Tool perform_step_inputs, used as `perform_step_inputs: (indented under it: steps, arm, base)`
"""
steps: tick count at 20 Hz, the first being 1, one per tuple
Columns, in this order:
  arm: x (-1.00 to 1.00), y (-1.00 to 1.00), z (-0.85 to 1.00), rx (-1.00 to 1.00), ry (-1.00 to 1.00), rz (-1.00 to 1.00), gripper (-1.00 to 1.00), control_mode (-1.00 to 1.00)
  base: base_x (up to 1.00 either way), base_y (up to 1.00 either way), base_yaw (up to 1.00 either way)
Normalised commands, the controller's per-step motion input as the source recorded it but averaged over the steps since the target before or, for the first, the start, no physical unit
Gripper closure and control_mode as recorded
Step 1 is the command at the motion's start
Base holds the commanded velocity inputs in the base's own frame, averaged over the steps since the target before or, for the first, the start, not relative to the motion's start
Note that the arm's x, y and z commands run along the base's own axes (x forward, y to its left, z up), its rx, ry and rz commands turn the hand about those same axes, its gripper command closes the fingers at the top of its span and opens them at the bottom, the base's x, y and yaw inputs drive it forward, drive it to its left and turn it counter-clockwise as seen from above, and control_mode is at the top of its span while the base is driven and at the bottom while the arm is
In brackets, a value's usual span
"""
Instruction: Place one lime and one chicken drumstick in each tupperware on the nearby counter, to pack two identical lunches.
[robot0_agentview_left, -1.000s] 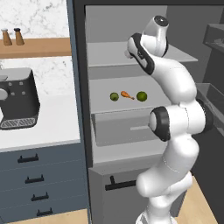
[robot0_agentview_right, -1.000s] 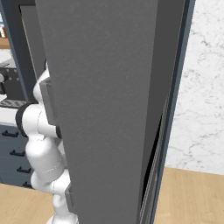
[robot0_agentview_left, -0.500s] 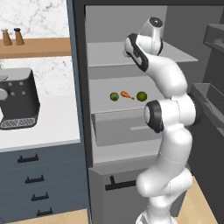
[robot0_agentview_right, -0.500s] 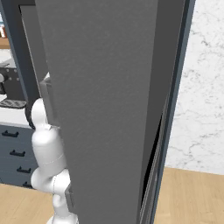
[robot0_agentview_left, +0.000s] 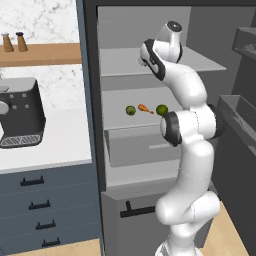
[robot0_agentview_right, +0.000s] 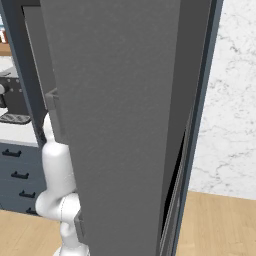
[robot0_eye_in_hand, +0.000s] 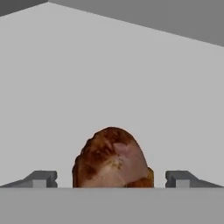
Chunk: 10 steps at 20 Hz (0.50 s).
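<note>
In the hand view a brown roasted chicken drumstick (robot0_eye_in_hand: 113, 158) lies on a pale grey shelf, right between the two finger tips of my gripper (robot0_eye_in_hand: 111, 179), which stands open around it without touching. From the left base view my gripper (robot0_agentview_left: 145, 56) reaches onto the fridge's upper shelf (robot0_agentview_left: 200, 62). On the middle shelf lie a lime (robot0_agentview_left: 130, 110), a second chicken drumstick (robot0_agentview_left: 145, 108) and another lime (robot0_agentview_left: 161, 110). The white counter (robot0_agentview_left: 55, 145) is to the left of the fridge. The tupperware is out of view.
A dark coffee machine (robot0_agentview_left: 20, 120) stands on the counter, with a wooden wall shelf (robot0_agentview_left: 40, 54) above it. The open fridge door (robot0_agentview_right: 125, 125) blocks the right base view. Door bins (robot0_agentview_left: 240, 112) hang at the right. A drawer (robot0_agentview_left: 140, 147) sits under the middle shelf.
The arm has straightened and its elbow has risen, pushing the hand a little deeper onto the upper shelf. The items on the middle shelf have not moved.
</note>
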Motion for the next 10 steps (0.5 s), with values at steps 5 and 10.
perform_step_inputs:
  steps: [5, 10]
  arm:
    - [0.19, 0.0, -0.48, -0.03, 0.08, 0.0, 1.0, -1.0]
    - [0.02, 0.0, -0.53, -0.01, 0.04, 0.0, 1.0, -1.0]
  base:
    - [0.0, 0.0, 0.0]
    - [0.0, 0.0, 0.0]
